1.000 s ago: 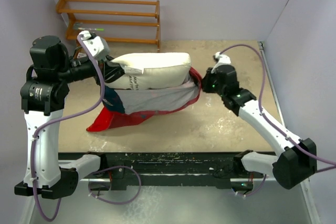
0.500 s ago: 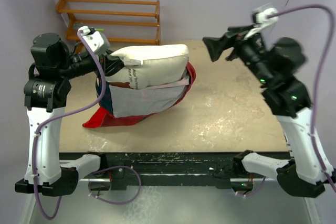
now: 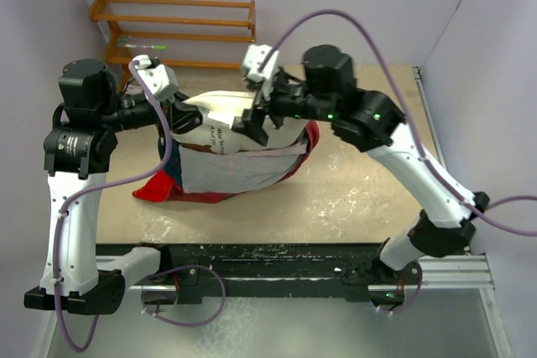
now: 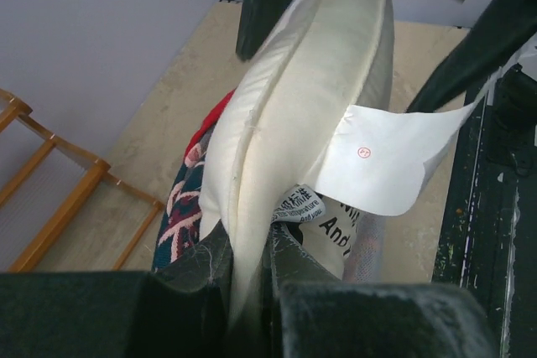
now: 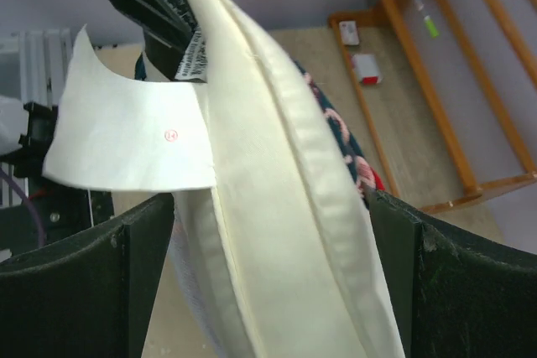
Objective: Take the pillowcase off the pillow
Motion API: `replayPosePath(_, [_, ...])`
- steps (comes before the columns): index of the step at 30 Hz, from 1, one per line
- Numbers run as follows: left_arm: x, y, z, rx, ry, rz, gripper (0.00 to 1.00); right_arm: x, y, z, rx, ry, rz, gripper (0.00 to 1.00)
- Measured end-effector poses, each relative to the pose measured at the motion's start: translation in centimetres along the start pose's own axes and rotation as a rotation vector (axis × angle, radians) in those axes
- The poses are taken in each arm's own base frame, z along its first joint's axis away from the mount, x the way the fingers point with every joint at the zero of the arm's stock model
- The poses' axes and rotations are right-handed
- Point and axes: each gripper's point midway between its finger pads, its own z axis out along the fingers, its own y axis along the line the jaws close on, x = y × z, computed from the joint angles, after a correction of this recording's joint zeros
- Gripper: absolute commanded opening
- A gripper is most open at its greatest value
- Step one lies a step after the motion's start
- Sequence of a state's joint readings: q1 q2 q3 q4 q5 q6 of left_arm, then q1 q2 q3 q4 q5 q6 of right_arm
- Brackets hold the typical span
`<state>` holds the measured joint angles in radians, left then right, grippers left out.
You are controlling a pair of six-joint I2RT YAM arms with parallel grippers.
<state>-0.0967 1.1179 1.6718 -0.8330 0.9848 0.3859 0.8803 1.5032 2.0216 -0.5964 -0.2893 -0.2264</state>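
Note:
The cream-white pillow (image 3: pixel 220 105) stands on edge, its upper part out of the red pillowcase (image 3: pixel 239 169), which sags round its lower half with the pale inside showing. My left gripper (image 3: pixel 181 111) is shut on the pillow's left corner seam (image 4: pixel 252 165), beside a white tag (image 4: pixel 382 165). Over the pillow's top edge hangs my right gripper (image 3: pixel 256 120), open, one finger (image 5: pixel 138 249) on each side of the pillow (image 5: pixel 285 207), apart from it. A strip of patterned pillowcase (image 5: pixel 348 153) shows behind the pillow.
A wooden rack (image 3: pixel 176 27) stands against the back wall, close behind the left gripper. Purple-grey walls close in the left, back and right sides. The black rail (image 3: pixel 277 262) runs along the table's near edge. The right arm reaches across the table's middle.
My right gripper let go at the pillowcase's right end, opened wide, rose and swung left over the pillow's top edge. The left gripper kept its hold.

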Motion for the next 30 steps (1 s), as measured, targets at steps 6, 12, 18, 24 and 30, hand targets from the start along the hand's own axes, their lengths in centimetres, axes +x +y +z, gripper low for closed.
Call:
replayPosePath(6, [0.3, -0.7, 0.0, 0.031, -0.004, -0.001, 0.00, 1.7, 2.4, 3.1, -0.063, 0.111, -0.071, 1.00])
replayPosePath(12, [0.3, -1.2, -0.1, 0.047, -0.008, 0.000, 0.00, 1.9, 3.0, 2.5, -0.074, 0.134, -0.108, 0.96])
replayPosePath(18, [0.1, -1.6, -0.1, 0.061, -0.014, -0.023, 0.04, 4.8, 2.8, 3.5, -0.065, 0.207, -0.117, 0.69])
replayPosePath(24, [-0.1, -1.3, -0.1, 0.046, -0.019, -0.055, 0.89, 6.1, 1.7, 4.0, 0.005, 0.177, -0.068, 0.00])
replayPosePath(30, [-0.3, -0.7, -0.6, -0.014, -0.011, -0.007, 0.99, 8.2, -4.2, -0.9, 0.167, 0.027, 0.216, 0.00])
